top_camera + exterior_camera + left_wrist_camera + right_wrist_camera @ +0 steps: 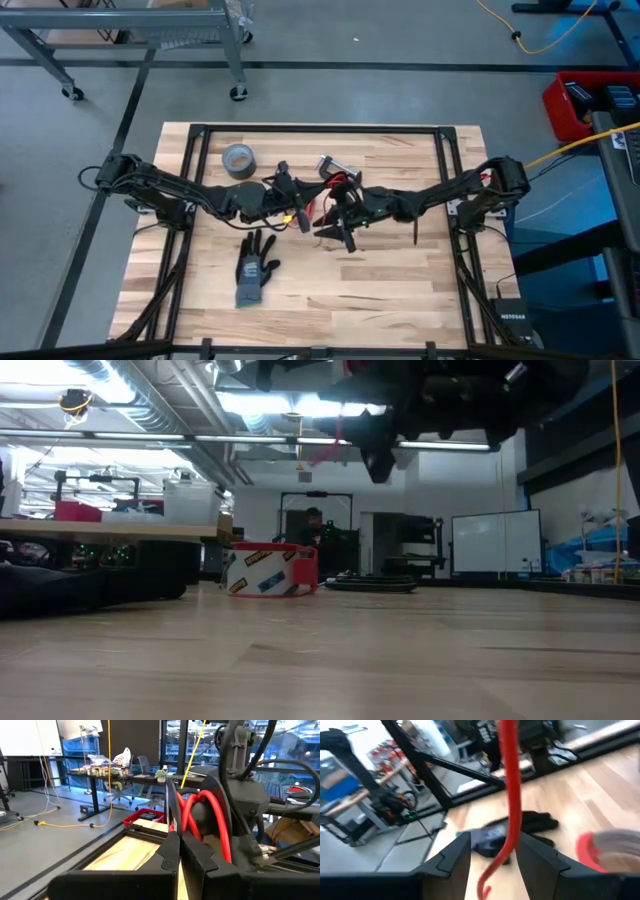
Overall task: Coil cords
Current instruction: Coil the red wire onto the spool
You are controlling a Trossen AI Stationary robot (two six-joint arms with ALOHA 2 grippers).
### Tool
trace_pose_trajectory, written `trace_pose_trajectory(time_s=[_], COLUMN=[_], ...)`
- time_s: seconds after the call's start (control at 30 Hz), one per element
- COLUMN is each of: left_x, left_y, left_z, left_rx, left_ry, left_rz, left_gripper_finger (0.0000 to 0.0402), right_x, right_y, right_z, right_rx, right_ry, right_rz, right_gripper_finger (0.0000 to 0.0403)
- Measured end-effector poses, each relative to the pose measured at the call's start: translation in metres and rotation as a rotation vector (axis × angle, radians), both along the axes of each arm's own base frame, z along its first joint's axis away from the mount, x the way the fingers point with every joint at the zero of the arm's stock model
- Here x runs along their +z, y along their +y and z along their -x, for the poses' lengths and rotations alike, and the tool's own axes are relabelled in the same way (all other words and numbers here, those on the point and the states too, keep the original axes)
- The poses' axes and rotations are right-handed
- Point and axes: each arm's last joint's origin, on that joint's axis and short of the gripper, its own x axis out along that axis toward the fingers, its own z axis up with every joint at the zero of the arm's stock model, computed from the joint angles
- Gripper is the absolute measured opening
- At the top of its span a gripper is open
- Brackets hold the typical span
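Note:
The red cord [335, 186] hangs in the air over the middle of the table, between my two grippers. My left gripper [300, 218] comes from the table's left and is shut on the cord [212, 810]. Thick red loops of the cord lie around the body of the right arm's gripper. My right gripper [492, 842] is open. A strand of the cord [510, 795] hangs down between its fingers, the free end curling below. I cannot tell whether the strand touches the fingers. My left gripper pinches a thin stretch of the red cord [172, 822] between its two shut fingers, which lie level and point toward the table's right side. The cord is lifted clear of the table and runs on to the loops on the other arm.
A grey duct-tape roll [238, 158] lies at the far left of the table. A dark glove [256, 270] lies flat nearer the front, also seen past my right fingers [520, 832]. A red-edged tape ring [270, 570] stands on the wood. Black frame rails border the table.

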Motion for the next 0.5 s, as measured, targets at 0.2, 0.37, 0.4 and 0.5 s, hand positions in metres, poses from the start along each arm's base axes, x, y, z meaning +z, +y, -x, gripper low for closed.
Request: trace_pose_trajectory(time_s=[0.2,0.37,0.4,0.5], left_x=[-0.004,-0.01,-0.011,-0.012], left_y=[0.0,0.002,0.002,0.002], left_z=[0.0,0.001,0.001,0.001], left_rx=[0.019,0.075,0.083,0.091], left_ry=[0.051,0.106,0.115,0.126], left_rz=[-0.03,-0.041,-0.041,-0.041], left_gripper_finger=[0.0,0.0,0.0,0.0], right_x=[-0.003,-0.001,0.001,0.005], right_y=[-0.001,-0.001,-0.001,-0.002], right_z=[0.001,0.002,0.003,0.006], right_rx=[-0.02,-0.022,-0.022,-0.046], right_ry=[0.056,0.061,0.055,0.056], right_rz=[0.008,0.014,0.021,0.054], right_gripper_finger=[0.0156,0.0156,0.0156,0.0156])
